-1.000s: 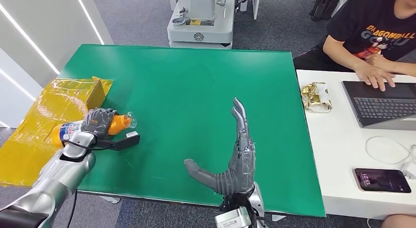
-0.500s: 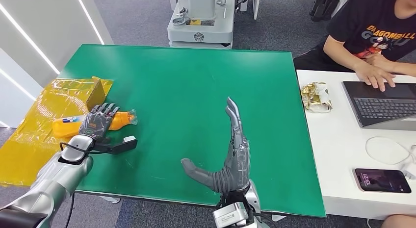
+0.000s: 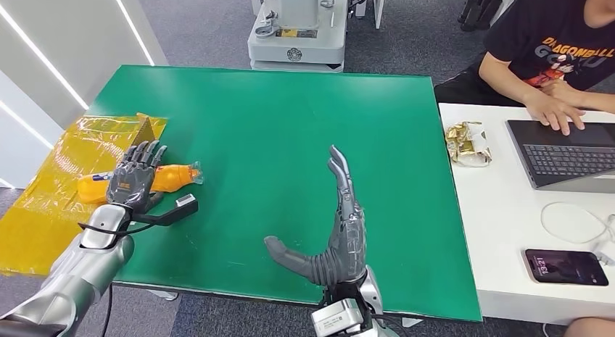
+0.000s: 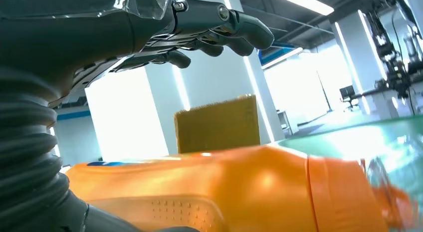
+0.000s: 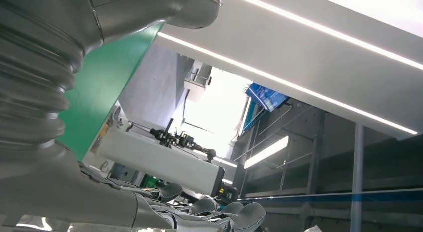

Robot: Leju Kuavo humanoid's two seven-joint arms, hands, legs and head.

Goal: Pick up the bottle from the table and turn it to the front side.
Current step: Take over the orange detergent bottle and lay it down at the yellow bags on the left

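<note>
Left hand: fingers now spread and lifted off the orange bottle it gripped a second ago, bottle lying released at the bench's left edge; right hand open, idle—placement apparently finished.

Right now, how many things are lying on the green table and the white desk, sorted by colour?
Orange: 1, the bottle
Yellow: 1, the box
Gold: 1, the crumpled wrapper
Grey: 1, the laptop
Black: 1, the phone
White: 1, the cable
Total: 6
</note>
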